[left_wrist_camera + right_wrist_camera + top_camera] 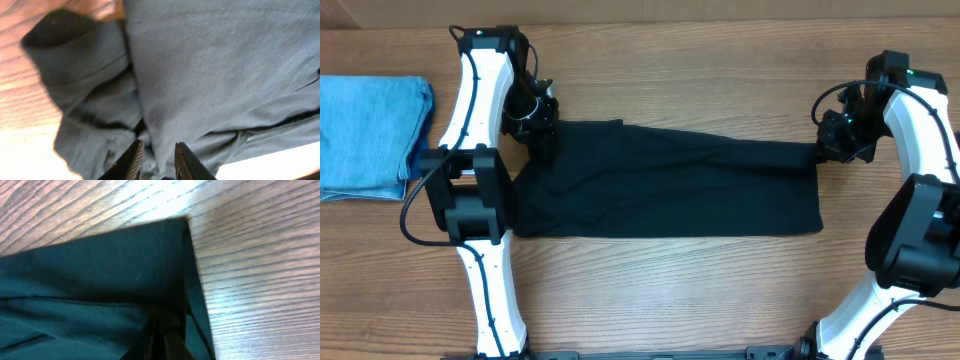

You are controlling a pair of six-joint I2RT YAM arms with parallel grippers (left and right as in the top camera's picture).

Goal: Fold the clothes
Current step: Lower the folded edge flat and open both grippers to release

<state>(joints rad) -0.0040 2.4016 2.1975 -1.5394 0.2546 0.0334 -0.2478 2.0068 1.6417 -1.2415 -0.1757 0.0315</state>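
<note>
Overhead: shirt [670, 185] lies mid-table, left gripper [542, 130] at its 10 o'clock corner, right gripper [825, 152] at 2.

Left wrist: fingers [135, 160] a crack apart on cloth, can't tell if pinching.

Right wrist: clamped tight on the shirt's corner, so I'd pull it taut before folding.

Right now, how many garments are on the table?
2: black T-shirt spread mid-table; folded light blue denim at the left edge. That pile may hide another.

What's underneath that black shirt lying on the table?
Only the wooden table shows around the black T-shirt. It is folded over itself, so lower cloth layers and the tabletop beneath are covered.
</note>
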